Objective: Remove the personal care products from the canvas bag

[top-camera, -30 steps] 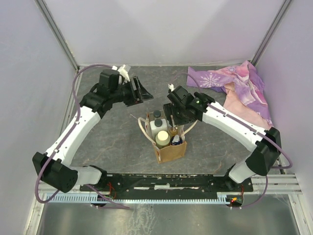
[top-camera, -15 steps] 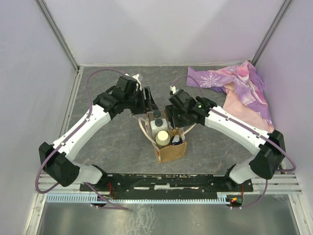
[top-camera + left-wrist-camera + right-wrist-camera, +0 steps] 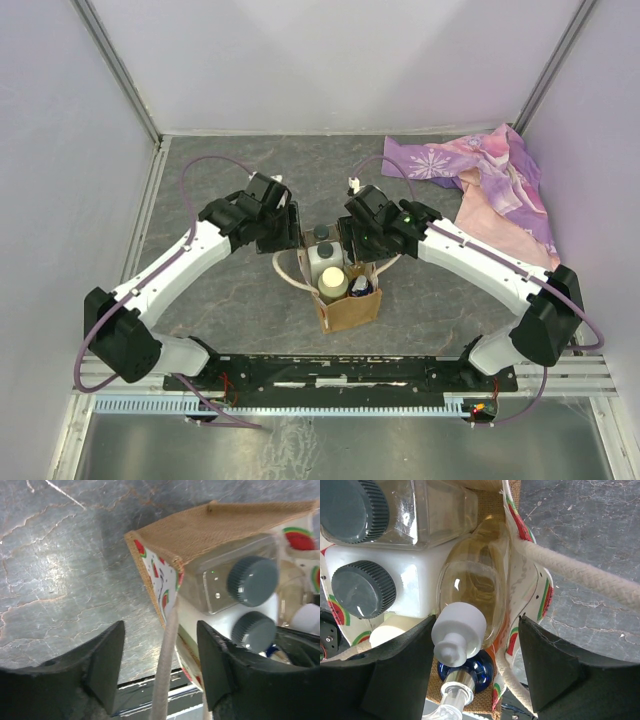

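Note:
The tan canvas bag stands upright mid-table with the personal care products inside. From above I see a white boxy dark-capped bottle, a cream-capped one and a blue-topped one. My left gripper is at the bag's back left corner. In the left wrist view it is open, with the cream handle rope passing between its fingers. My right gripper hangs over the bag's mouth, open, straddling the white cap of the clear yellowish bottle and the watermelon-print wall.
A purple-pink floral cloth lies crumpled at the back right corner. A clear dark-capped bottle lies against the white boxy one inside the bag. The other handle rope loops out to the right.
My left arm has swung down from a little farther back to the bag's handle, its jaws narrowing. The right gripper has shifted slightly over the bag's mouth.

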Tool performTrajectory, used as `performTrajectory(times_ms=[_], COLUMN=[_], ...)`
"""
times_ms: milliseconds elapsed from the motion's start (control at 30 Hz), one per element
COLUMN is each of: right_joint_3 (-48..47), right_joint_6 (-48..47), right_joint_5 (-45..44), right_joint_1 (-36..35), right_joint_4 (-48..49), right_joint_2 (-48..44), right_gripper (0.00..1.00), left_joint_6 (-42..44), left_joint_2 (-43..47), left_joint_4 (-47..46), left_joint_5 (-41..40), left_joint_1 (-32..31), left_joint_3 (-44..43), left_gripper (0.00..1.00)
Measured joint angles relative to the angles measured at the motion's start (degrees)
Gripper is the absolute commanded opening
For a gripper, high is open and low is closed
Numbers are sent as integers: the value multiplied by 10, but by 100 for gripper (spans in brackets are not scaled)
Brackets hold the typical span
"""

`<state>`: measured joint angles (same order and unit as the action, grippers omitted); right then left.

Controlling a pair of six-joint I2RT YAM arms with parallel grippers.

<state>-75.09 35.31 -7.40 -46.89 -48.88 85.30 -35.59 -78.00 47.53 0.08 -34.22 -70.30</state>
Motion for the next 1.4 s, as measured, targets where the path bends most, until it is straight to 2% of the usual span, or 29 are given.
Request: performTrajectory(times_ms=[267,333,400,500,567,700,1033,1200,1233,1400], right_joint_3=[1,3,3,4,4,4,5,7,7,5], right_joint_6=[5,7,10,10,10,7,-16,-30,-32,-39], right_joint_5=[0,0,3,2,0,-10,-45,-66,-68,-79], right_joint_1=[0,0,0,0,0,-3,-9,-17,-19,-28], right_joint_4=[0,1,2,2,2,2,12,19,22,20], right_joint_2=[0,0,-1,-1,-1,-1,23,45,46,46], right_gripper=[73,65,60,58,60,74,75,59,58,56], left_joint_6=[1,1,1,1,1,1,1,1,1,1], left_joint_2=[-2,-4,-6,-10,-12,-16,-26,-28,-29,-30], left_joint_4=[-7,-21,-26,-47,-60,-79,-98,-103,-104,-103], left_joint_5=[7,20,23,37,46,60,68,76,76,75], left_joint_1=[0,0,0,0,0,0,-4,-4,-4,-4], left_joint_3=[39,52,57,73,80,92,104,109,110,111], left_gripper=[58,55,48,45,44,39,28,14,10,3])
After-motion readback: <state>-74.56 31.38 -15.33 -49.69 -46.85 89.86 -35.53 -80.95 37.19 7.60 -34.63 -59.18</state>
